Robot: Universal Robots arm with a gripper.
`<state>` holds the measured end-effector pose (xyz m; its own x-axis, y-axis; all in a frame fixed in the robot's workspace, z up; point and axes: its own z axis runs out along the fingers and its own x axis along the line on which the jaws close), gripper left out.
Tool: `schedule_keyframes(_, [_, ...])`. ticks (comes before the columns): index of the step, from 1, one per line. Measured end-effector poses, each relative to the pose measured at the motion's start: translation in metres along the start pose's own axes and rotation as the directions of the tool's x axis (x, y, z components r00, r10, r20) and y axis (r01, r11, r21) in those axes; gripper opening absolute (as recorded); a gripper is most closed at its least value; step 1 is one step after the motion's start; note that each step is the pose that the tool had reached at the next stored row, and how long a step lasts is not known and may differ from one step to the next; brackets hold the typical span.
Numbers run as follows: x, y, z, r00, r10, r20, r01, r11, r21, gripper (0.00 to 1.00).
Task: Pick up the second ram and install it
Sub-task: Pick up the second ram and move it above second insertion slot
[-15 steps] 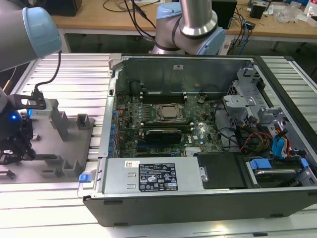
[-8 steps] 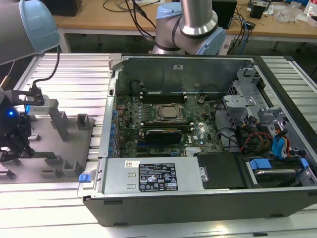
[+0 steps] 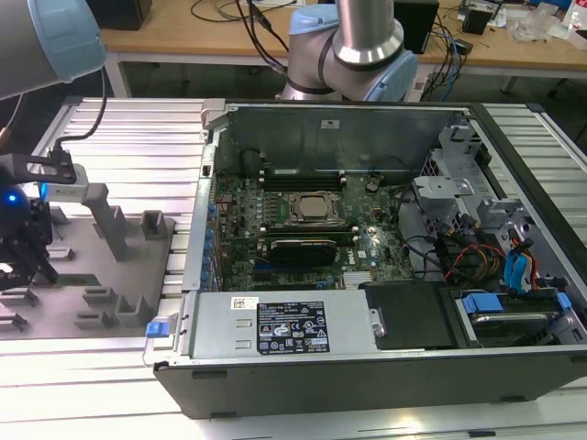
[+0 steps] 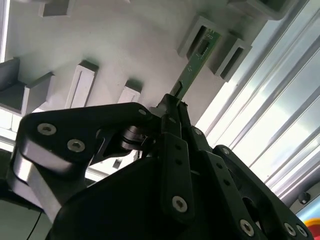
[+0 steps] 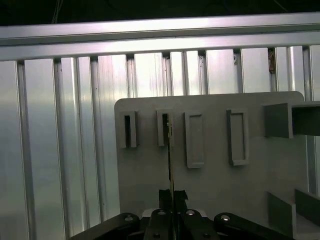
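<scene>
Gripper (image 4: 172,101) fingers clamp the ram (image 4: 195,63) just above its rack (image 5: 210,185) — pick-up step, likely; clearing the slots called for a straight lift.

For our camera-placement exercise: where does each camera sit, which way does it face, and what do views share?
Exterior view: raised, looking down into the computer case; arm beyond it, claw at the exterior view's left.
First wrist view: behind the claw, looking along it at the grey holder plate.
Second wrist view: beside the claw, looking obliquely past its links.
Shared: both wrist views show the claw gripping the second ram.
</scene>
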<state>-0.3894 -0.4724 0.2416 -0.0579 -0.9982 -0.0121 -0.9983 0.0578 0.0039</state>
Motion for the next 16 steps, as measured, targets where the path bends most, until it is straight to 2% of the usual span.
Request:
schedule_keyframes(3, [-0.0001, 0.0000, -0.0045, 1.0000, 0.000, 0.0001, 0.000, 1.0000, 0.0000, 0.13])
schedule_keyframes(7, [-0.0005, 0.0001, -0.0147, 1.0000, 0.000, 0.0000, 0.000, 1.0000, -0.0001, 0.13])
schedule_keyframes(14, [-0.0010, 0.0002, -0.0242, 1.0000, 0.000, -0.0001, 0.000, 1.0000, -0.0001, 0.13])
schedule_keyframes(16, [-0.0013, 0.0002, -0.0289, 1.0000, 0.000, 0.0000, 0.000, 1.0000, 0.0001, 0.13])
